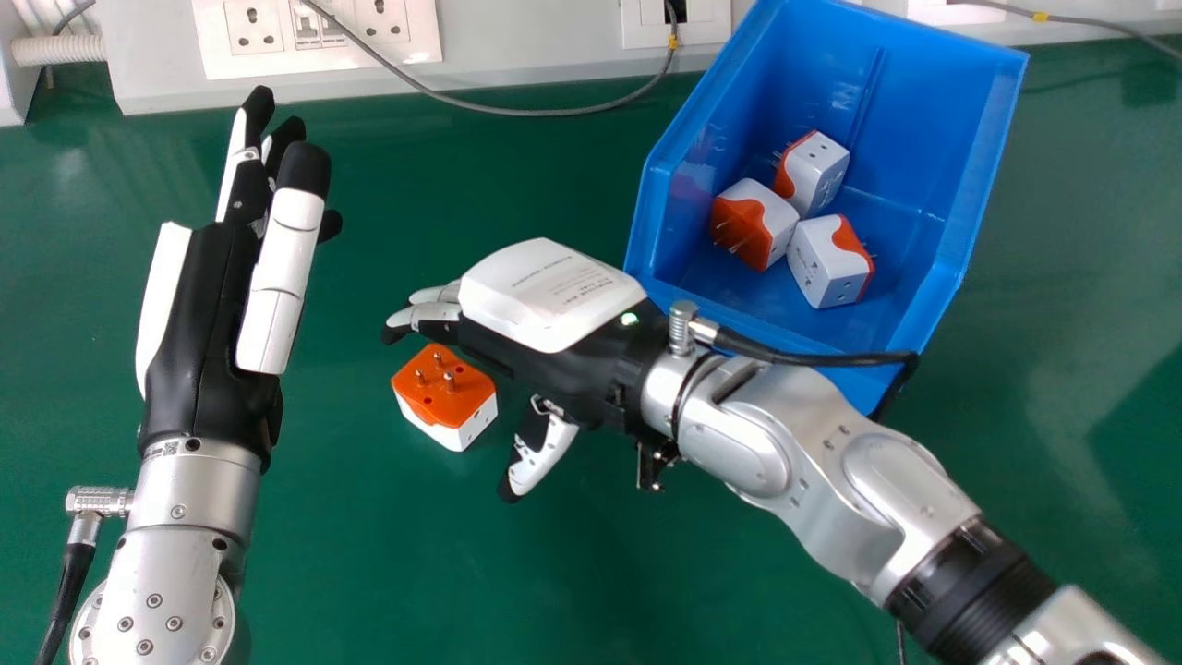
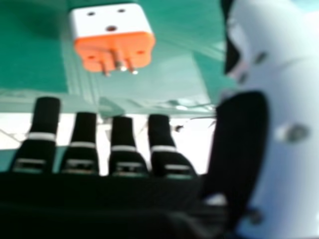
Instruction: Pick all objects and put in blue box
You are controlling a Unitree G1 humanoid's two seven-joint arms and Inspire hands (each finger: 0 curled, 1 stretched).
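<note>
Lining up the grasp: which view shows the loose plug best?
Head view: it shows the plug, pins up, on the table beside the right hand. The right hand view shows its pins and a white side with holes.

The three-pin plug adapters (image 1: 452, 388) look orange and white to me, the bin (image 1: 960, 175) plain blue, the tabletop (image 1: 369, 554) green.

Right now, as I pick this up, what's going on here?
The robot is putting adapters into the blue box. Three are inside; one orange-and-white adapter sits on the green table, pins up. The right hand, open, is beside it, not gripping it. The left hand is idle at the head view's left, open and empty.
</note>
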